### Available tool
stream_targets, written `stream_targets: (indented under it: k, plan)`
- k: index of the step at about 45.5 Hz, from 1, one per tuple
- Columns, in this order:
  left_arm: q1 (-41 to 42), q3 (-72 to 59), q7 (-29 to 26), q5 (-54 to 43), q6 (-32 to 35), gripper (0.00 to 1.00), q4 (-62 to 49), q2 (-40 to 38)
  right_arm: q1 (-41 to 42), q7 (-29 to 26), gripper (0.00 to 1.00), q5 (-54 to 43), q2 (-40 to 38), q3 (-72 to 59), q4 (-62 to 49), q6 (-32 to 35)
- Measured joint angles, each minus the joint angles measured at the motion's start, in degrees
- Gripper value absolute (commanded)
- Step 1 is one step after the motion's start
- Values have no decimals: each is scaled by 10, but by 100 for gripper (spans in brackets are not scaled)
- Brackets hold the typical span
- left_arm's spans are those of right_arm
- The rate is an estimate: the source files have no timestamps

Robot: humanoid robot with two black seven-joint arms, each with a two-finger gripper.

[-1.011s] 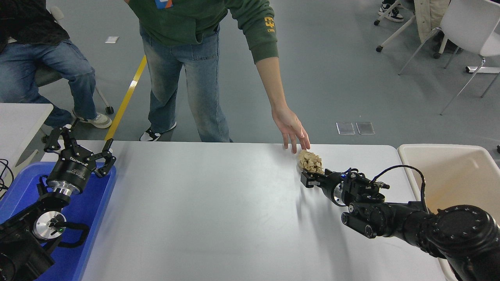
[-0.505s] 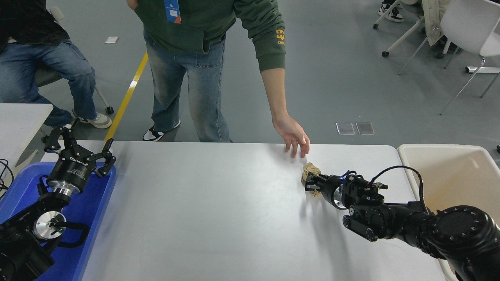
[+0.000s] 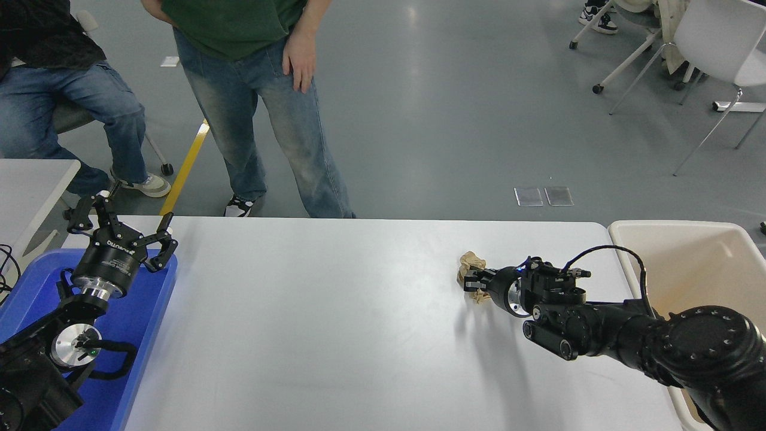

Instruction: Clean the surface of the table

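While lengthwise left to right, table surface (image 3: 335, 323) under right gripper (image 3: 473, 280).

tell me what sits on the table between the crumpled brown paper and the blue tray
Nothing: in the head view the white table surface is bare between the crumpled brown paper in the right gripper and the blue tray.

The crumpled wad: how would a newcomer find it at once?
Start at the white table and go to its far right, short of the beige bin. The tan paper wad sits pinched in the right pincer, the only loose item on the tabletop.
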Motion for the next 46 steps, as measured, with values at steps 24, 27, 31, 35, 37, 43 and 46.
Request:
stream_targets:
  k: [24,27,31,35,37,43,46]
  plan:
    - [0,0,0,0,0,100,0,0,140,1,0,23,-151,33,289,14]
    - [0,0,0,0,0,100,0,0,169,1,0,23,-199,35,351,16]
    - [0,0,0,0,0,100,0,0,191,1,0,23,-242,36,398,21]
    - [0,0,0,0,0,100,0,0,220,1,0,22,-299,38,450,32]
    - [0,0,0,0,0,100,0,0,231,1,0,21,-322,38,470,37]
    - [0,0,0,0,0,100,0,0,265,1,0,18,-394,40,518,54]
    - [0,0,0,0,0,100,0,0,281,2,0,17,-430,41,536,66]
